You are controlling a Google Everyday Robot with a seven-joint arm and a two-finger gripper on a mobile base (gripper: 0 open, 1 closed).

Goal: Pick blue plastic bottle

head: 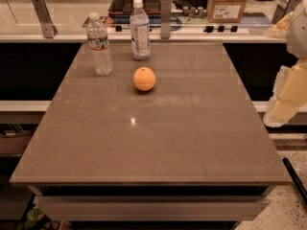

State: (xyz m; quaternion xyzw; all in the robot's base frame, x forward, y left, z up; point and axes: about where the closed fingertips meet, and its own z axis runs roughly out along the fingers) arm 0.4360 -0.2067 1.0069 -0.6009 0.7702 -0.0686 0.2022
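Note:
The blue plastic bottle [139, 31] stands upright at the far middle of the brown table [153, 138]. It has a white cap and a wide pale blue-and-white label. My gripper [283, 107] shows as pale white-and-yellow parts at the right edge of the view. It hangs off the table's right side, far from the bottle and holding nothing that I can see.
A clear ribbed bottle [100, 44] with a narrow green-and-red label stands left of the blue one. An orange [144, 78] lies just in front of the blue bottle. Behind the table runs a counter with metal posts [166, 16], a dark tray [139, 1] and a cardboard box [228, 3].

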